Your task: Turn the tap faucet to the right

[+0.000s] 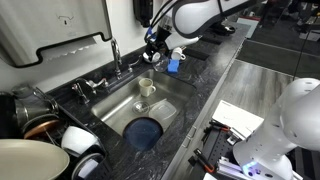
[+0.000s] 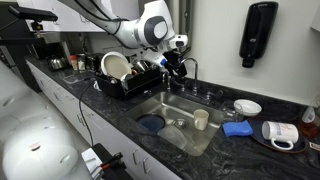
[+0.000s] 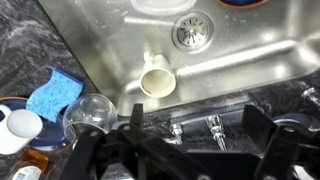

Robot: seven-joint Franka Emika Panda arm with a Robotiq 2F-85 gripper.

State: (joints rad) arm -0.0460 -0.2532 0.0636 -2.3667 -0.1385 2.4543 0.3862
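Gripper (image 3: pixel 185 150) (jaws spread) — arm (image 2: pixel 150 27) angled down near tap faucet (image 1: pixel 113 50).

**Busy sink, crowded counter**

Steel sink (image 1: pixel 118 104) set in the dark counter (image 1: pixel 215 85), and a pale cup (image 3: pixel 156 82) stands upright on its floor, not far from the round drain (image 3: pixel 192 32). A blue dish (image 1: pixel 144 131) lies at the basin's other end. Blue sponge (image 3: pixel 55 95) up on the counter, a clear glass (image 3: pixel 90 112) just beside it. Dish rack (image 2: pixel 125 82) holding plates (image 2: pixel 114 66). Black dispenser (image 2: pixel 258 35) on the wall (image 2: pixel 215 30).
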